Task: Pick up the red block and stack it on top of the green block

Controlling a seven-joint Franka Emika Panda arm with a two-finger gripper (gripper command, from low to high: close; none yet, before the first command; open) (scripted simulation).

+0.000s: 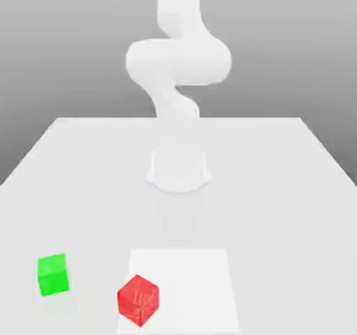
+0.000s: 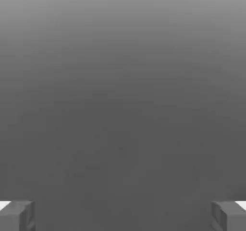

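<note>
White worktop [image 1: 293,187] with arm [image 1: 178,61] rising from round base [image 1: 178,169] at centre. Red block [image 1: 137,299] resting on worktop at left edge of paler square patch [image 1: 185,292], turned corner-on to exterior view. Green block [image 1: 53,274] towards exterior view's left of red block, well apart, square-on. Fingers [image 2: 17,215] spread wide in hand view, released, nothing but plain grey between them. Both blocks lying free on worktop, touched by neither finger; position relative to fingers not determinable.
</note>
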